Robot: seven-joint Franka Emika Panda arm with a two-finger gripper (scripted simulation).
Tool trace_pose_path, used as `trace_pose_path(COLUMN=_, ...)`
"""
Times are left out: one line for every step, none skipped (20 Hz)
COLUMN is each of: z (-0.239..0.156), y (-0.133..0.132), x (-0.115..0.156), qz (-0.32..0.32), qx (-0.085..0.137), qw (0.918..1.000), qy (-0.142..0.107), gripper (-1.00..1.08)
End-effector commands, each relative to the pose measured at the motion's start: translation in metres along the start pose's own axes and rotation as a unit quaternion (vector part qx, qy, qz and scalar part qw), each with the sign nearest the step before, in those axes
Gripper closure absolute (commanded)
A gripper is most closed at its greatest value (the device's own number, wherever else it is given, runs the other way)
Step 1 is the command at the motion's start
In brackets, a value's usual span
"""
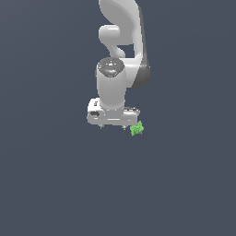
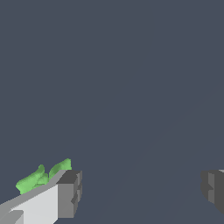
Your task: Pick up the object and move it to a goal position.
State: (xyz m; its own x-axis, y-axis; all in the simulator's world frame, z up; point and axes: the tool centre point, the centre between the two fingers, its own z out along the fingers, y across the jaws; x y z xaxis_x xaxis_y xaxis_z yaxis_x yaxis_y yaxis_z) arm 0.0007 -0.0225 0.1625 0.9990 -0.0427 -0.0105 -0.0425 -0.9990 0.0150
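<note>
Object (image 1: 137, 129), a tiny bright green lumpy piece, is lying just outside the gripper (image 1: 113, 126), beside its finger on the exterior view's right, not between the fingers. In the wrist view the object (image 2: 40, 177) is peeking from behind one finger (image 2: 69, 194). Jaws are standing wide apart, holding nothing. No writing is showing anywhere.

The small lumpy plastic-looking object (image 1: 137, 129) (image 2: 40, 176) is bright green, with lighter and darker green patches. The boxy gripper (image 1: 113, 126) (image 2: 140, 192) is white, and its fingertips (image 2: 70, 194) are dark grey. The rounded robot arm (image 1: 120, 41) is white with grey shading. The flat surface (image 1: 55, 184) is plain dark blue-grey, without pattern.
</note>
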Motion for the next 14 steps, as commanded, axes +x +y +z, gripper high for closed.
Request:
trace_pose_path(z=0.0, y=0.0, x=0.0, qz=0.0, qx=0.0, qw=1.0, qy=0.0, gripper=-0.92)
trace_pose_path(z=0.0, y=0.0, x=0.0, qz=0.0, qx=0.0, qw=1.0, qy=0.0, gripper=-0.92)
trace_pose_path(z=0.001, y=0.001, x=-0.001, qz=-0.001, qx=-0.001, qw=1.0, qy=-0.001, gripper=-0.92)
trace_pose_path(z=0.002, y=0.002, x=-0.001, qz=-0.003, qx=-0.001, qw=1.0, qy=-0.002, gripper=-0.92)
trace_pose_path(z=0.004, y=0.003, x=-0.002, qz=-0.005, qx=-0.002, qw=1.0, qy=-0.004, gripper=-0.92)
trace_pose_path(z=0.006, y=0.005, x=-0.003, qz=-0.008, qx=-0.003, qw=0.9999, qy=-0.007, gripper=-0.92)
trace_pose_path(z=0.008, y=0.007, x=-0.004, qz=-0.011, qx=-0.004, qw=0.9999, qy=-0.009, gripper=-0.92)
trace_pose_path(z=0.01, y=0.01, x=-0.005, qz=-0.013, qx=-0.006, qw=0.9998, qy=-0.012, gripper=-0.92)
trace_pose_path(z=0.011, y=0.012, x=-0.006, qz=-0.015, qx=-0.006, qw=0.9998, qy=-0.014, gripper=-0.92)
trace_pose_path(z=0.012, y=0.013, x=-0.006, qz=-0.016, qx=-0.007, qw=0.9997, qy=-0.015, gripper=-0.92)
trace_pose_path(z=0.012, y=0.015, x=-0.006, qz=-0.016, qx=-0.007, qw=0.9997, qy=-0.016, gripper=-0.92)
trace_pose_path(z=0.012, y=0.015, x=-0.006, qz=-0.015, qx=-0.007, qw=0.9997, qy=-0.016, gripper=-0.92)
trace_pose_path(z=0.011, y=0.015, x=-0.006, qz=-0.015, qx=-0.007, qw=0.9997, qy=-0.016, gripper=-0.92)
trace_pose_path(z=0.011, y=0.014, x=-0.006, qz=-0.015, qx=-0.007, qw=0.9997, qy=-0.015, gripper=-0.92)
